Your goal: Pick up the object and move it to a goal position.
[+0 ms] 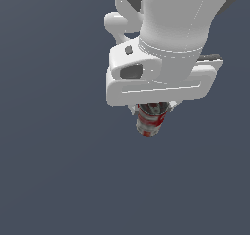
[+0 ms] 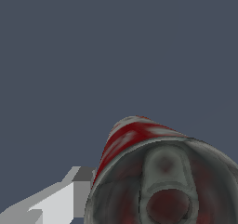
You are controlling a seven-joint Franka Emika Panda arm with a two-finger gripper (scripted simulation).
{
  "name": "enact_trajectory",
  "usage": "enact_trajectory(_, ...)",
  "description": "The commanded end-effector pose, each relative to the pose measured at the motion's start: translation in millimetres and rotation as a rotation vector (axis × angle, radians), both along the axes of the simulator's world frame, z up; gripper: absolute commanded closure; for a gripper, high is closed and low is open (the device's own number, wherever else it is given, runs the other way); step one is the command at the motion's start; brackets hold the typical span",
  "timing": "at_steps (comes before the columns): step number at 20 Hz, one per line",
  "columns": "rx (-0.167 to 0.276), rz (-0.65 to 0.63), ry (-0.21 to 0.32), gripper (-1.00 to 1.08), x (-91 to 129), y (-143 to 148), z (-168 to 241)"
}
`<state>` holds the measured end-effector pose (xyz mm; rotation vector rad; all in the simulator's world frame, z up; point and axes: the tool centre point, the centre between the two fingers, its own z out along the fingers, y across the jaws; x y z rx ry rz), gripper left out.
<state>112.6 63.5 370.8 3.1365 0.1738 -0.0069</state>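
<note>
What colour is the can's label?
Red and white on the can, clearest in the wrist view.

White gripper [image 1: 152, 107] hangs from the white arm [image 1: 173, 19] coming in at the top of the exterior view. Small can [image 1: 150, 121] with a red and white label pokes out just below the gripper body, dark top tucked up against it, slightly tilted. Fingers are mostly hidden behind the body; only small bits show either side of the can's top. Can sits narrower than the gripper. Plain dark blue-grey background [image 1: 53, 170] all round.
</note>
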Motion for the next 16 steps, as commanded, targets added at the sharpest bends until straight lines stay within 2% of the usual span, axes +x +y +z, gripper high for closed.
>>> enact_trajectory(1,0.0,0.0,-0.004,1.08,3.9,2.3,7.8)
enact_trajectory(16,0.001,0.0,-0.004,1.08,11.7,7.4,18.0)
